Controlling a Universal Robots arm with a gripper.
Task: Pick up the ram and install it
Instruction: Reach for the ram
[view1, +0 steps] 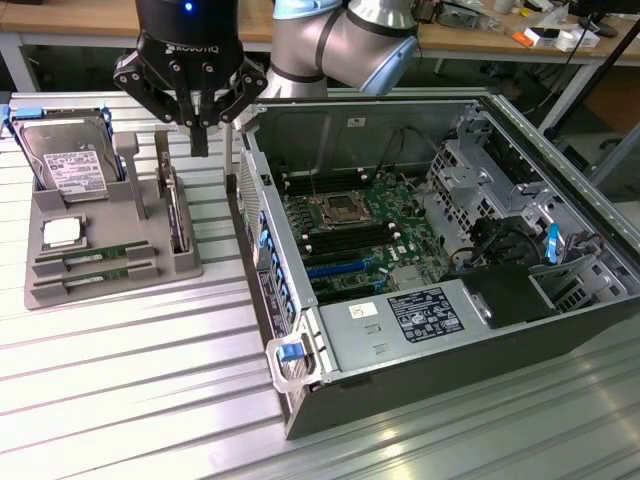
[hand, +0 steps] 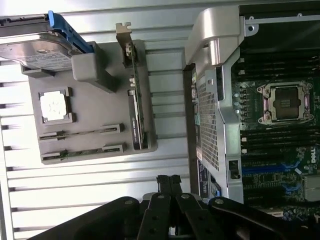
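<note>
Two ram sticks (view1: 95, 257) (hand: 80, 132) are recorded seated on edge in the narrow slots of the grey holder (view1: 150, 262) (hand: 95, 95), at about six o'clock on that holder in the exterior view. It is judged that they are stood this way so that a long upper edge is offered to a pinch from above. Neither stick is being touched.

The gripper (view1: 200, 145) (hand: 169, 182) is found with its fingers pressed together and nothing between them. It hangs over the gap between the holder and the computer case, to the right of the upright card (view1: 178, 215) (hand: 136, 115). The sticks lie at roughly seven o'clock from it and well apart.

The hard drive (view1: 65, 160) (hand: 40, 50) is propped at eleven o'clock and the processor (view1: 62, 233) (hand: 54, 106) rests at nine. Each part is kept in its own recess, presumably to prevent contact between them.

The computer case (view1: 420, 355) (hand: 210, 95) stands at three o'clock of the holder with its side panel off. This leaves the motherboard's memory slots (view1: 350, 240) exposed from above (no stick can be made out in them). Installation is therefore judged not yet begun.
</note>
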